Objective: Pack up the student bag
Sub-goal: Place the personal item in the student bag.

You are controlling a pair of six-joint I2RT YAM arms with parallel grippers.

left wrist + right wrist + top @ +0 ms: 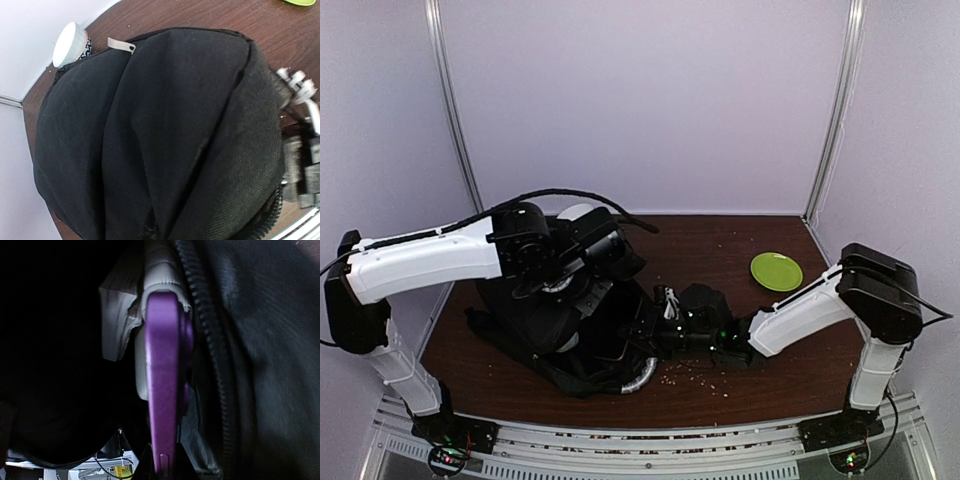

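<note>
One bag (535,320), black and soft, slumps at the table's centre toward 9 o'clock, its pale handle (640,375) curling out at its 5 o'clock. It looks light and limp, so I judge it will fold if lifted by loose cloth. The handle or the stiffer zip rim seems the better hold. The right gripper (172,325) works at the bag's 3 o'clock side, its black fingers clamped on a purple object beside the zip. The left gripper (610,262) hangs over the 12 o'clock end, fingers together; whether they pinch cloth I cannot tell. The table (750,240) is dark wood, with crumbs (700,375) at 5 o'clock, a green plate (777,271) at 2 o'clock and a white bowl (70,44) just beside the bag. Pale lilac walls (640,100) enclose three sides.
</note>
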